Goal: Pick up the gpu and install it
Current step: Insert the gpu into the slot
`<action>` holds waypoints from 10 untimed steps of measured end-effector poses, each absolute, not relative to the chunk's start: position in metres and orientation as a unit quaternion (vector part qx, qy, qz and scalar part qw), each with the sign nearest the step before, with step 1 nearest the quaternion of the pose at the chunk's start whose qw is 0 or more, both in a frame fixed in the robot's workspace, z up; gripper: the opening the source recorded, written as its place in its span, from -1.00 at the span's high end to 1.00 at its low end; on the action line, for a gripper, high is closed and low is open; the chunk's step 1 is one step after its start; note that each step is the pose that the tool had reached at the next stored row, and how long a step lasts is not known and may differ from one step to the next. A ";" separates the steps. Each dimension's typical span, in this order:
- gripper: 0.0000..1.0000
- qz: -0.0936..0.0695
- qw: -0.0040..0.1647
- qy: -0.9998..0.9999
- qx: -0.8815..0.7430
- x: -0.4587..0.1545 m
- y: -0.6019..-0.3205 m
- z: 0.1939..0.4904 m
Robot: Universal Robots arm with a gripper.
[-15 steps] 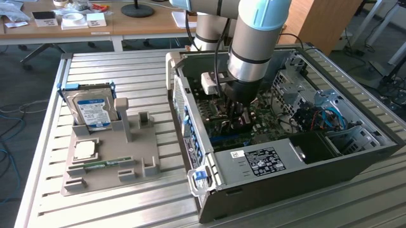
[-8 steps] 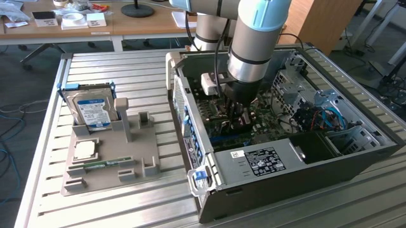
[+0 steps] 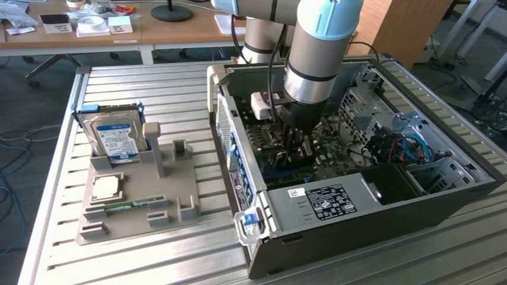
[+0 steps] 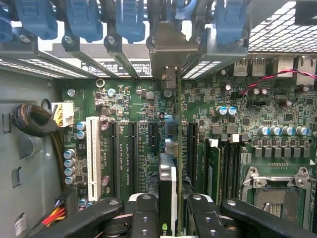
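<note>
One ribbed table [image 3: 142, 77], office desk [image 3: 186, 34]; gpu [image 4: 167, 181] in gripper [image 4: 171, 206]

A grey plastic holder [image 3: 162, 185] on the ribbed metal desk [image 3: 135, 83] carries an upright blue-labelled silver hard drive [image 3: 113, 138], a square silver chip [image 3: 107, 187] and a narrow green memory stick [image 3: 135, 205].

Ribbed metal table [image 3: 135, 261], wooden desk [image 3: 182, 32] behind (cluttered), grey floor [image 3: 24, 101]

The gpu [image 4: 168, 178], edge-on in the wrist view, is cropped by the frame's edge, as are the fingers [image 4: 143, 218] of the gripper [image 4: 168, 201] flanking it. In the exterior view the arm [image 3: 313, 65] hides their grip; the power supply label [image 3: 329, 203] is too small to read.
</note>
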State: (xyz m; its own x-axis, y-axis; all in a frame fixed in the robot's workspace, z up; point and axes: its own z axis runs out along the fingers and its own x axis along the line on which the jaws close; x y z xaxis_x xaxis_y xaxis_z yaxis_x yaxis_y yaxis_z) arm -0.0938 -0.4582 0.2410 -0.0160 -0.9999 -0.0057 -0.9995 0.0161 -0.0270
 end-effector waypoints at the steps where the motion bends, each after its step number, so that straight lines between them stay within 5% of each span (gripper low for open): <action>1: 0.46 -0.008 0.012 0.713 -0.701 -0.094 -0.458 0.241; 10: 0.46 -0.008 0.011 0.713 -0.701 -0.095 -0.458 0.240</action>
State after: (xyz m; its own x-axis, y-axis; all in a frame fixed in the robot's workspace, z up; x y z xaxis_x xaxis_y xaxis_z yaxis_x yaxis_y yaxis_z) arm -0.0953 -0.4583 0.2401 -0.0158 -0.9999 -0.0057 -0.9995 0.0160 -0.0270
